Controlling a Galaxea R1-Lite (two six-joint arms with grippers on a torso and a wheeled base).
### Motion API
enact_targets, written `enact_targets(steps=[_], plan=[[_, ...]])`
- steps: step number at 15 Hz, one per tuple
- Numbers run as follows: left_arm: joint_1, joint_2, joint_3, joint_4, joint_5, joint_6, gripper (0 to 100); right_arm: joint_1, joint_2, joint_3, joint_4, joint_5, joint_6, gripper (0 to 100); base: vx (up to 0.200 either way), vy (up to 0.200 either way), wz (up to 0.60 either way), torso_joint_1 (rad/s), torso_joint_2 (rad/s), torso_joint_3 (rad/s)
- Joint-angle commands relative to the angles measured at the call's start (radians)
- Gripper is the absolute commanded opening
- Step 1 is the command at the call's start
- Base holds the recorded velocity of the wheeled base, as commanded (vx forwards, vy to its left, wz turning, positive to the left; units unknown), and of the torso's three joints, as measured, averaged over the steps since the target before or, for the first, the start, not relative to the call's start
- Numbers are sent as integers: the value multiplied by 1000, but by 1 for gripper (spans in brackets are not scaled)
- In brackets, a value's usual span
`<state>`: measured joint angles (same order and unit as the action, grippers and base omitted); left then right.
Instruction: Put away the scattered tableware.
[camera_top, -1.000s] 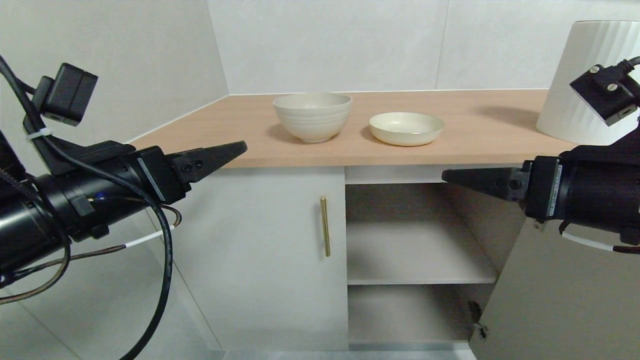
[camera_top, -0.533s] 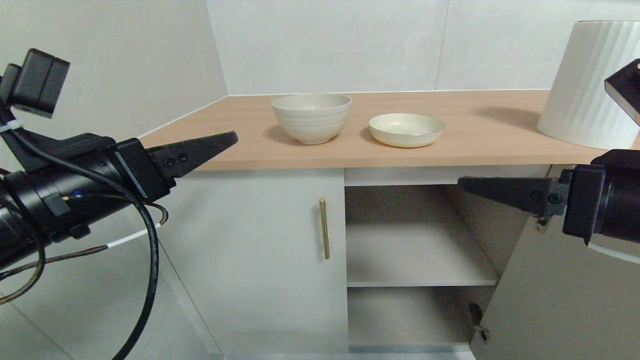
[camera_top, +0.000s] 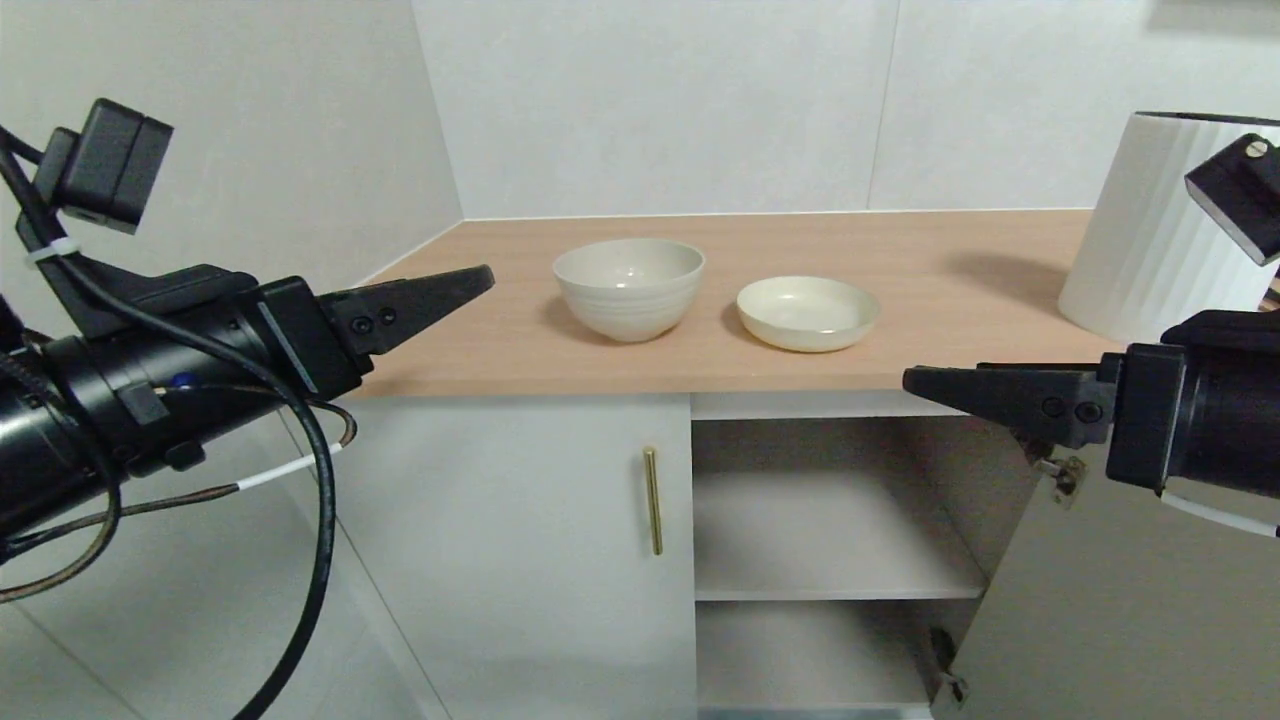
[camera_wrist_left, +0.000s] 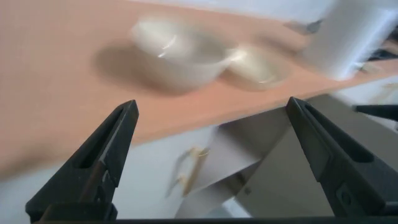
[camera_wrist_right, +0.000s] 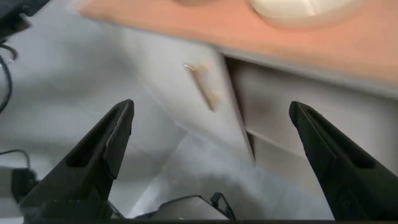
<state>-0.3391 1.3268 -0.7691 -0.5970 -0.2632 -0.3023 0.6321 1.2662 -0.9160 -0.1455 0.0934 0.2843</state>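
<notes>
Cream bowl (camera_top: 628, 288) seemingly beyond left pincer (camera_top: 480, 278)

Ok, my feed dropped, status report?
Left end effector open, right end effector open, both empty. Bowl and dish on counter, untouched. Cupboard open below. White shade beside right arm.

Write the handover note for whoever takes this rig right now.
Left gripper: open, holding nothing, off the left end of the wooden counter.
Right gripper: open, holding nothing, above the open cabinet door.
Bowl and shallow dish: side by side on the counter, apart, neither gripped.
Done: the door is open and the shelf is reachable.
Left: move both dishes onto the shelf.
</notes>
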Motion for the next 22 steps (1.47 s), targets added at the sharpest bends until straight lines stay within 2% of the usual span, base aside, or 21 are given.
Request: enact_targets(steps=[1, 3, 7, 9, 11, 12, 13, 14, 15, 16, 17, 18, 21, 22], plan=[[0, 31, -19, 3, -18, -1, 100, -2, 10, 3, 3, -1, 0, 100, 0, 0, 0, 134, -510, -305], [0, 61, -64, 26, -51, -3, 100, -3, 36, -3, -9, 0, -2, 100, 0, 0, 0, 168, -471, -312], [3, 115, -139, 100, -50, 2, 100, -17, 75, -6, -48, 2, -5, 100, 0, 0, 0, 182, -480, -300], [3, 120, -144, 134, -50, 2, 100, -45, 108, 0, -94, 2, -36, 100, 0, 0, 0, 132, -322, -197], [3, 146, -164, 178, -47, -1, 100, -72, 176, -24, -120, -29, -39, 100, 0, 0, 0, 46, -105, -81], [5, 170, -193, 215, -31, -11, 100, -84, 222, -73, -105, -103, -36, 100, 0, 0, 0, 0, 0, 0], [3, 201, -233, 272, 12, -44, 100, -89, 285, -124, -72, -215, -33, 100, 0, 0, 0, 0, 0, 0], [-4, 236, -279, 319, 56, -107, 100, -91, 323, -159, -52, -282, -19, 100, 0, 0, 0, 0, 0, 0], [-17, 272, -322, 361, 96, -173, 100, -91, 346, -178, -45, -300, 10, 100, 0, 0, 0, 0, 0, 0], [-21, 342, -401, 427, 145, -282, 100, -92, 369, -196, -43, -310, 41, 100, 0, 0, 0, 0, 0, 0], [-24, 384, -446, 456, 165, -333, 100, -95, 374, -196, -42, -311, 41, 100, 0, 0, 0, 0, 0, 0], [-24, 420, -470, 459, 173, -357, 100, -98, 374, -196, -43, -311, 41, 100, 0, 0, 0, 0, 0, 0], [-24, 485, -496, 457, 191, -368, 100, -98, 371, -193, -43, -311, 41, 100, 0, 0, 0, 0, 0, 0], [-26, 549, -532, 456, 252, -370, 100, -98, 372, -192, -43, -311, 42, 100, 0, 0, 0, 0, 0, 0]])
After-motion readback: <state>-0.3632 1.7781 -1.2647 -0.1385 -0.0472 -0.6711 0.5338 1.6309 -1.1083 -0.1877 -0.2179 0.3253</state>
